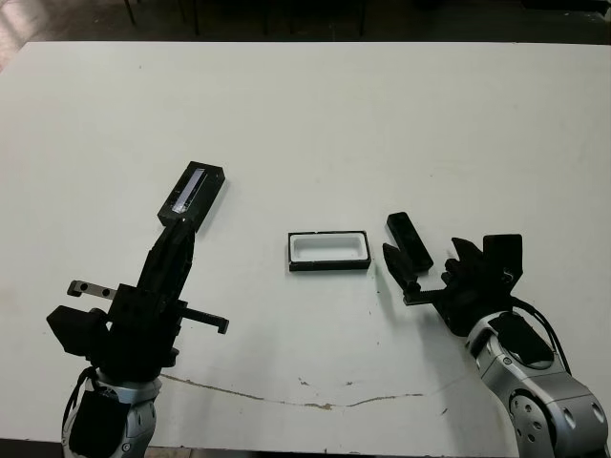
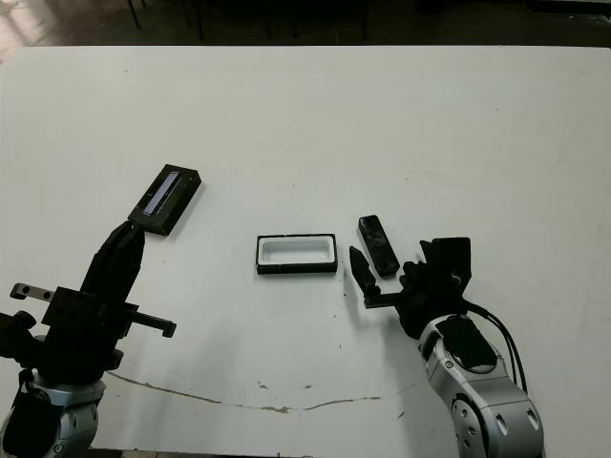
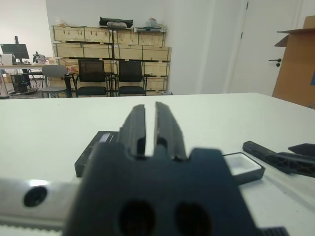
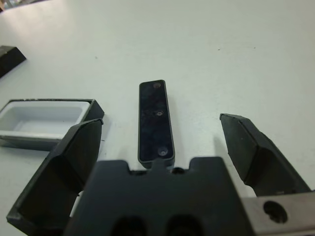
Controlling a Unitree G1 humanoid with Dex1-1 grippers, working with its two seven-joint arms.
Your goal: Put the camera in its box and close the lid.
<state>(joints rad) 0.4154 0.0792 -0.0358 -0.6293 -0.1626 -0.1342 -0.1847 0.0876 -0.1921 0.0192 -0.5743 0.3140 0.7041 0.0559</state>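
Right gripper (image 4: 160, 147), jaws spread wide and empty, straddles the near end of the camera (image 4: 155, 120), box (image 4: 42, 120) just left.

black camera (image 4: 156, 121) flat beside open white-lined box (image 1: 328, 250), lid (image 1: 192, 193) apart

My right gripper (image 4: 160, 147) stood with its two fingers (image 4: 66, 169) spread wide, and the camera (image 4: 155, 122) lay flat on the white table (image 4: 206, 49) in the gap between them, touching neither. The camera's near end sat just ahead of my gripper's black body, and its long side ran away from me. Three small dots showed along its dark glossy face. The box (image 4: 42, 120) lay just beside the camera, open, its white lining bare. Well beyond the box, a black corner (image 4: 9, 58) poked in at the frame's edge.
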